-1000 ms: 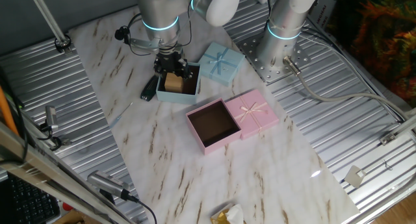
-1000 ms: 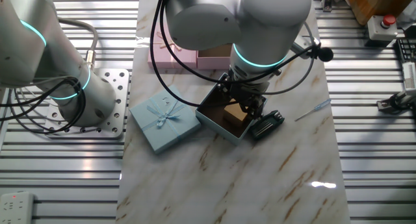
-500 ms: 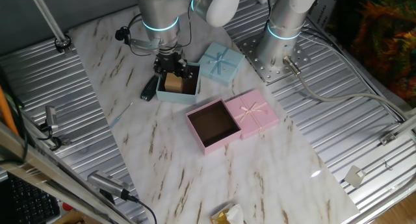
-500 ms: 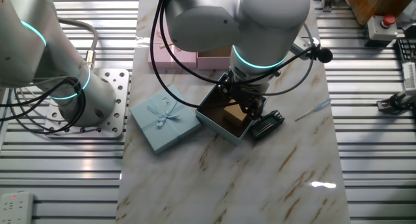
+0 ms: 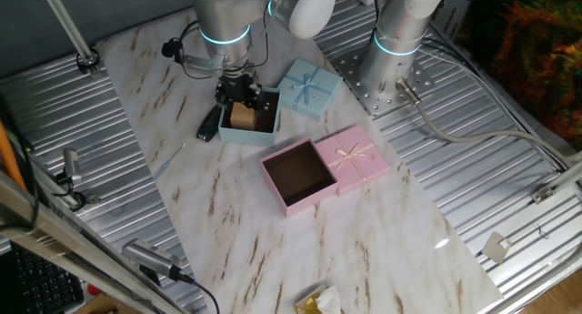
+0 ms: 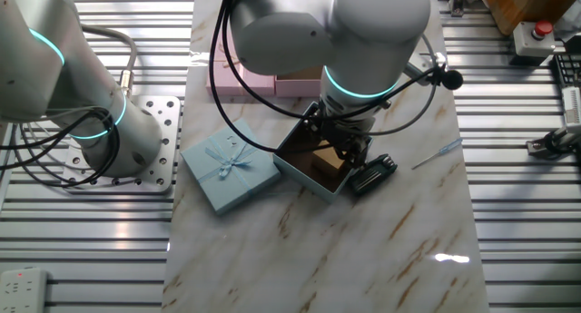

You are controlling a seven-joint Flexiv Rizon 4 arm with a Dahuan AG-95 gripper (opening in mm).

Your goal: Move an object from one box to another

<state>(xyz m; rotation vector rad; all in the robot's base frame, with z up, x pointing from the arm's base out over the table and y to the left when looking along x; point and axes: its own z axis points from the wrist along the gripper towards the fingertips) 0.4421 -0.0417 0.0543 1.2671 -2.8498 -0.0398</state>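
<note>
Two open boxes sit on my marble tabletop (image 5: 227,232). Blue box (image 5: 263,129) lies at the far end under the arm; its dark inside holds the tan block (image 5: 242,116), which sits toward the side nearest the arm. Seen from the other side, the same block (image 6: 329,160) shows inside the blue box (image 6: 295,167).

Gripper (image 5: 239,99) is just above the blue box, at its rim, with its black fingers on either side of the block. I cannot tell whether the fingers press on the block or only stand beside it, nor whether the block rests on the box floor.

Pink box (image 5: 314,200) sits nearer the middle of the tabletop, apart from the blue one; its brown inside shows nothing in it. Pink lid (image 5: 357,159) with a cream bow lies touching its side. Blue lid (image 5: 309,86) with a bow lies just beside the blue box. One black flat thing (image 5: 209,123) lies against the blue box's other side. One yellowish wrapper (image 5: 318,302) lies at the near edge.
</note>
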